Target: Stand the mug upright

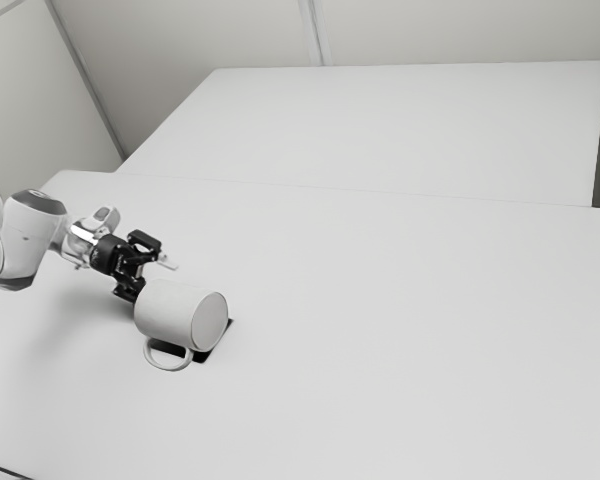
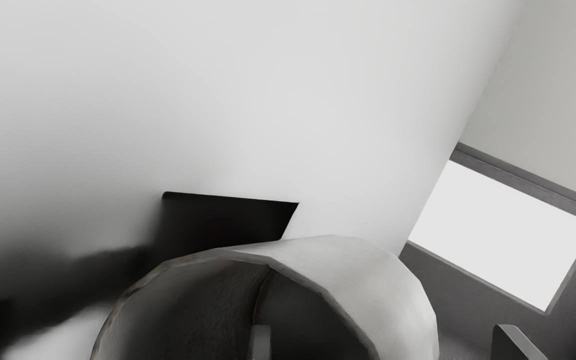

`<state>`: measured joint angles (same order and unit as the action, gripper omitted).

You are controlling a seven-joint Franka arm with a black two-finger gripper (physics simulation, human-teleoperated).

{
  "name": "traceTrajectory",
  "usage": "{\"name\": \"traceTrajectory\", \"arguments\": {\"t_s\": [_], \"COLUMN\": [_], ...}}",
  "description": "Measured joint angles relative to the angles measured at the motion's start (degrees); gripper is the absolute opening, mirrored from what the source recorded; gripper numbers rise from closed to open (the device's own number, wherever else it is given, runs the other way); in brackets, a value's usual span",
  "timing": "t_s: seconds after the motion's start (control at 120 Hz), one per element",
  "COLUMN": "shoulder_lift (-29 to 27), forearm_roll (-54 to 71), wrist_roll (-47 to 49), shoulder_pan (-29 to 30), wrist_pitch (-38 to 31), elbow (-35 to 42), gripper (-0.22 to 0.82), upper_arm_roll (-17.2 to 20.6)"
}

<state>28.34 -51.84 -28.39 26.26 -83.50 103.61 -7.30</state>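
White, the mug (image 1: 165, 312) lies on its side at the exterior view's lower left, mouth facing the end effector (image 2: 388, 343), which is released, its fingers (image 2: 261, 344) astride the wall, one inside. I'd close squarely on that wall, lift clear of the worktop (image 1: 400, 350), then swing the base (image 1: 210, 322) down slowly, sparing the handle (image 1: 168, 368).

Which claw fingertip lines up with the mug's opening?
The fingertip farther from the bright white panel: the dark opening of the mug is behind it. The other fingertip stands clear outside the mug's wall.
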Motion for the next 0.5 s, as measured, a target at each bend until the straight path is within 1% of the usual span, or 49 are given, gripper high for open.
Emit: {"name": "traceTrajectory", "arguments": {"t_s": [0.058,0.1,0.15,0.2,0.308,0.5], "shoulder_lift": [-0.14,-0.28,-0.48,-0.65,-0.77,-1.08], "forearm_roll": [0.06,0.08,0.13,0.17,0.21,0.22], "wrist_roll": [0.38,0.63,0.97,1.32,2.15,4.17], "shoulder_pan": [-0.10,-0.13,-0.06,0.04,0.18,0.17], "wrist_pitch": [0.22,0.41,0.62,0.79,1.03,1.18], "elbow": [-0.09,-0.22,-0.33,-0.50,-0.61,-0.76], "gripper": [0.25,0.16,0.07,0.01,-0.08,-0.14], "upper_arm_roll": [-0.06,-0.04,0.22,0.57,1.03,2.15]}}
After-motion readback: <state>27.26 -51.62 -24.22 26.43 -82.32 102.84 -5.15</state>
